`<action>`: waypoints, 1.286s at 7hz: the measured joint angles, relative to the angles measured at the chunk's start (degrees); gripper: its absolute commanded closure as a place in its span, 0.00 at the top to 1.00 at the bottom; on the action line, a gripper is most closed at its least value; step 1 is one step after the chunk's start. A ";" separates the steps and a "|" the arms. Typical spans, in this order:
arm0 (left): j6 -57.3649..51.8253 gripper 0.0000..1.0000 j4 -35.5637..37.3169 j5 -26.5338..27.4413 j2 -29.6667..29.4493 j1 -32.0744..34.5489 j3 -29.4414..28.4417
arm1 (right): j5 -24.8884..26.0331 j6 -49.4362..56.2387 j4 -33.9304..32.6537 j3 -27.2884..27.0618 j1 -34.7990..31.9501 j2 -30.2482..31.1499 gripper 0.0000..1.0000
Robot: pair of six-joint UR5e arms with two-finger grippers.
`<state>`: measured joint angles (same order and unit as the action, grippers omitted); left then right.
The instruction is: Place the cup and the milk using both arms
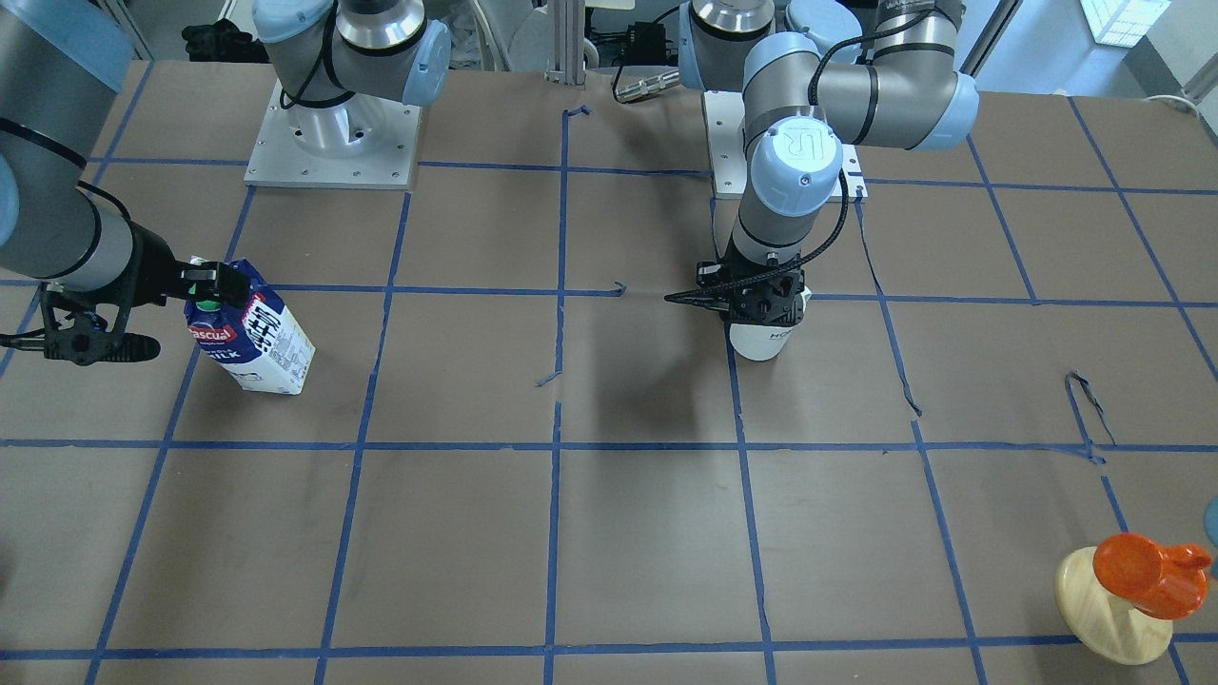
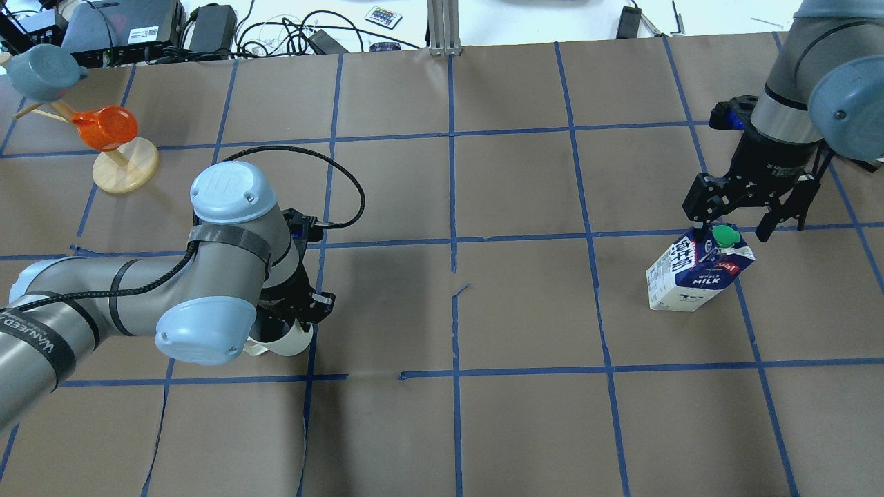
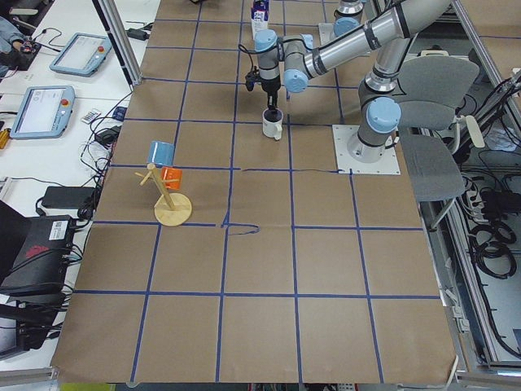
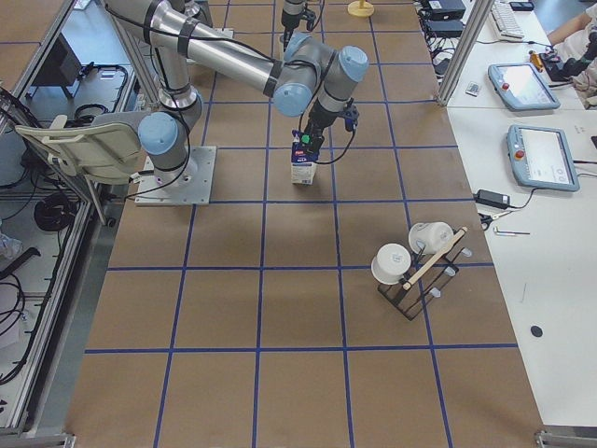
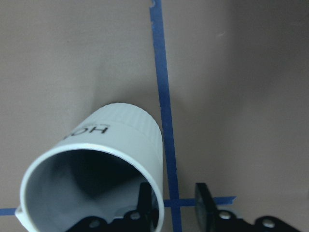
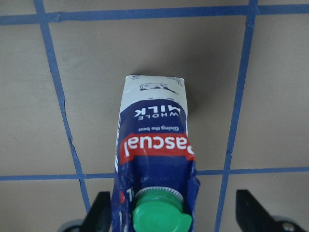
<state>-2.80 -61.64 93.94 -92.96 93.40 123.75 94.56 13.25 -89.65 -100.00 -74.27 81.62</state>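
The white cup [image 5: 96, 159] stands on the brown paper; it also shows in the front view [image 1: 761, 341] and the overhead view [image 2: 290, 342]. My left gripper [image 5: 174, 203] is straight above it, closing. One finger [image 5: 145, 198] is at the inner side of the rim, the other [image 5: 203, 205] is outside and clear of the wall. The blue and white milk carton [image 2: 690, 276] with a green cap [image 6: 159, 217] stands at the table's right side. My right gripper [image 2: 739, 221] is open wide, its fingers on either side of the carton's top and not touching it.
A wooden stand [image 2: 124, 172] with an orange cup [image 2: 103, 128] and a blue cup [image 2: 41, 69] is at the far left. A rack with white mugs [image 4: 415, 261] stands at the table's right end. Blue tape lines grid the paper.
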 measured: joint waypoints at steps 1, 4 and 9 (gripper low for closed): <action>-1.02 0.00 0.62 0.27 0.01 -0.03 -1.07 | -0.12 -0.17 -0.06 0.03 0.00 -0.02 0.55; -3.09 0.00 -0.45 1.46 -1.38 -0.43 -6.88 | -0.70 -0.44 -0.09 0.34 0.00 -0.06 0.12; -19.63 0.00 -0.40 1.33 -8.87 -14.04 -14.99 | -1.36 -0.76 2.75 6.05 -0.27 0.05 0.11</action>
<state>-22.43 -62.03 95.26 -101.83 79.36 108.76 93.20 12.49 -86.90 -93.94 -74.55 81.67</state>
